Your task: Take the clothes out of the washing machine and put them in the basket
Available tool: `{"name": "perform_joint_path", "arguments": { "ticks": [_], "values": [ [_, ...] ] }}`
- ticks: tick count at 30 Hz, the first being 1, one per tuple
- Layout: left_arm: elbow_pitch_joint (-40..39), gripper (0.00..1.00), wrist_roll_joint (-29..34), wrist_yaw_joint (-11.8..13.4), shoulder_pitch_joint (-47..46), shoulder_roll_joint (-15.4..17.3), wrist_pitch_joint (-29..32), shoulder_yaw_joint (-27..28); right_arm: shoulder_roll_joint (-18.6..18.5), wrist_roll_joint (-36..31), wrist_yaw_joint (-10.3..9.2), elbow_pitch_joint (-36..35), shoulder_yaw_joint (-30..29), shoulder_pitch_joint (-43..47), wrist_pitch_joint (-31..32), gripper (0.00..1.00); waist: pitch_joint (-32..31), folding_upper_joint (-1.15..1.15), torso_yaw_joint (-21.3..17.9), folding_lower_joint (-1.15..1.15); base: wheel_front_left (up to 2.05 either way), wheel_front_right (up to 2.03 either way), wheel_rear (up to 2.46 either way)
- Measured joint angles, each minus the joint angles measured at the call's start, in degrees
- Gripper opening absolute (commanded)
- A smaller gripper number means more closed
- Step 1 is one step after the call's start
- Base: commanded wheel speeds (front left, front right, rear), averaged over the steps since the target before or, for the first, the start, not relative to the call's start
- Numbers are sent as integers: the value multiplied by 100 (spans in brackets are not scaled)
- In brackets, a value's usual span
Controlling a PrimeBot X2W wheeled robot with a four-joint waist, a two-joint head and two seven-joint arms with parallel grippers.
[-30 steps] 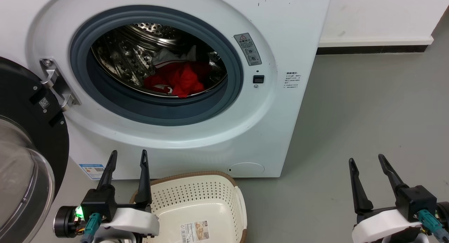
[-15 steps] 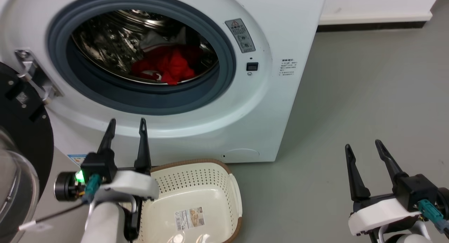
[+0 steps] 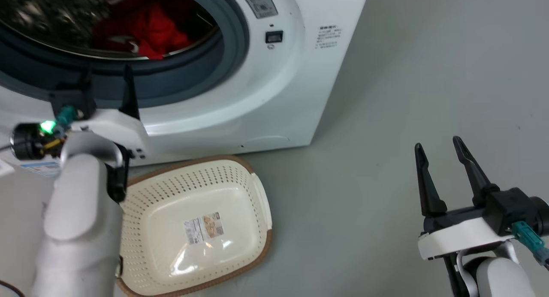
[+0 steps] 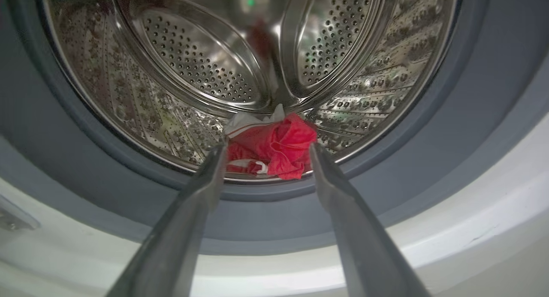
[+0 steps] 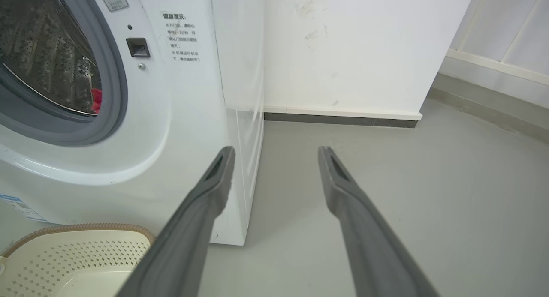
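Red clothes (image 3: 146, 29) with white parts lie at the front of the drum of the white washing machine (image 3: 279, 82). My left gripper (image 3: 107, 72) is open at the lower grey rim of the porthole, short of the clothes (image 4: 274, 149), which show between its fingers in the left wrist view. The cream basket (image 3: 257, 194) with a brown rim stands on the floor below the porthole, holding just a paper label. My right gripper (image 3: 437, 145) hangs open over the grey floor to the right. A sliver of red clothes (image 5: 96, 100) and the basket's rim (image 5: 85, 228) show in the right wrist view.
Grey floor (image 3: 429, 74) spreads right of the machine. In the right wrist view a white wall (image 5: 343, 48) with a dark skirting runs behind the machine. My pale left forearm (image 3: 73, 228) overlaps the basket's left side.
The head camera has tilted down and right, so the whole scene shifted. My left gripper has moved forward from beside the basket to the porthole's lower rim. The right gripper has moved slightly forward and down.
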Motion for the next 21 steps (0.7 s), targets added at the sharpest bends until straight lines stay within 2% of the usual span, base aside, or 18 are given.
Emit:
{"name": "perform_joint_path", "arguments": {
  "ticks": [12,21],
  "values": [
    [907,100,52,-116,-1798,688,1051,-25,-2,319,0,364,236,-541,-278,100,1152,0,-482,1,0,0,0],
    [1511,100,99,-249,-2942,1105,1974,-152,-1,459,0,581,548,-850,-393,100,1711,0,-808,1,0,0,0]
  ]
}}
